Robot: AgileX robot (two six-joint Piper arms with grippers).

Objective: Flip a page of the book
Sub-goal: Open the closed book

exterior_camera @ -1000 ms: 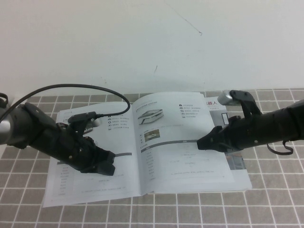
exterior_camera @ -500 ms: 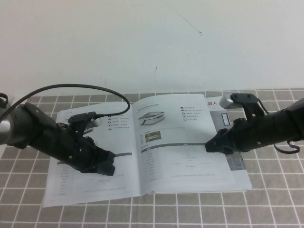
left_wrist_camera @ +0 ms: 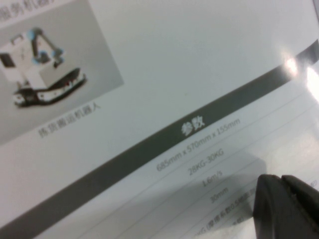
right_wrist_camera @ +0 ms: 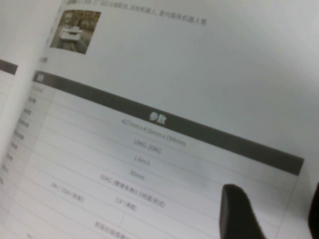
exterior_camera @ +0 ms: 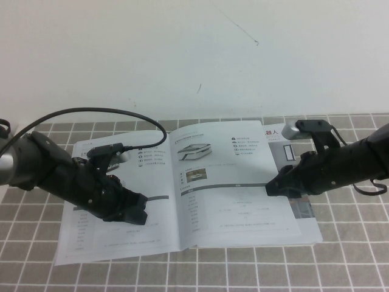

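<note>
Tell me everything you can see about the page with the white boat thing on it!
The page is a thin, glossy white sheet of the open book, showing a white boat-like vehicle, a dark grey bar and faint tables. It arches slightly above the sheet beneath. The right gripper, fingers open, sits at its outer edge; the left gripper rests on the opposite page.

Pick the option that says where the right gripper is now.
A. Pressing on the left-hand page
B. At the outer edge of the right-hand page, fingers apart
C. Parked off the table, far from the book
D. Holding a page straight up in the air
B: the right gripper sits at the outer edge of the page of the open book, fingers apart, while the left gripper rests over the left-hand sheet.
</note>
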